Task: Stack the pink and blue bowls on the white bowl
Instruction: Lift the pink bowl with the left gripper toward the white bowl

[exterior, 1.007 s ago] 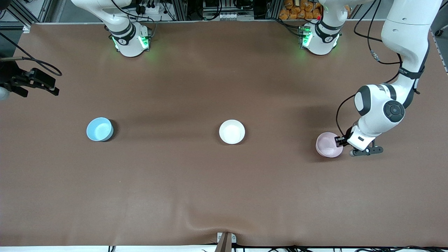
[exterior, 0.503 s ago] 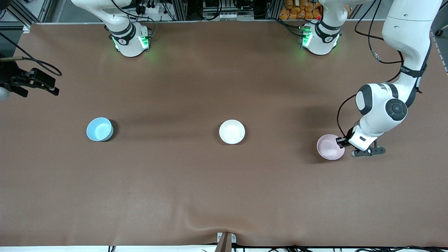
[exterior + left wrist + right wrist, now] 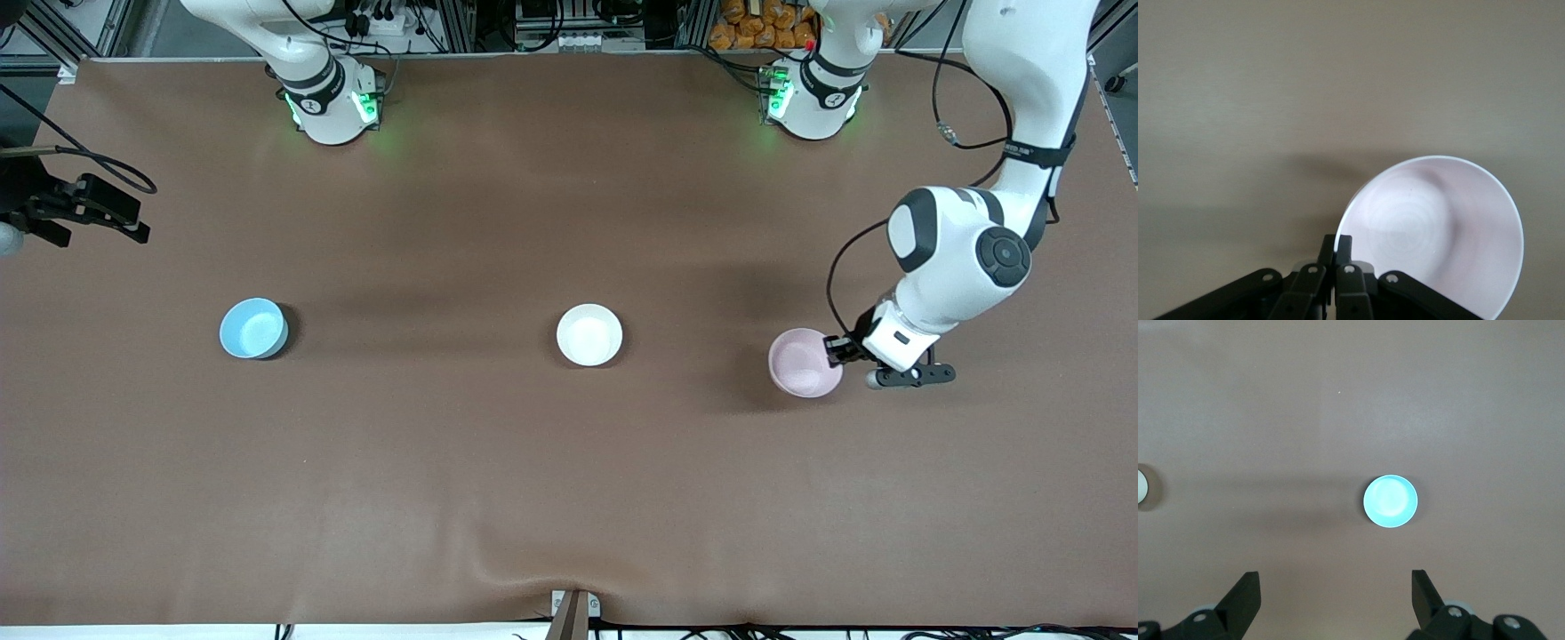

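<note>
My left gripper is shut on the rim of the pale pink bowl. It holds the bowl a little above the table, toward the left arm's end. The white bowl sits upright at the table's middle. The sky-blue bowl stands toward the right arm's end. My right gripper hangs open and empty high over that end of the table, and the blue bowl shows below it in the right wrist view.
A brown cover lies over the whole table, with a wrinkle and a small bracket at the edge nearest the front camera. The two arm bases stand along the table's farthest edge.
The left gripper finished closing on the pink bowl's rim, lifted it and carried it a short way toward the white bowl. The right arm has not moved.
</note>
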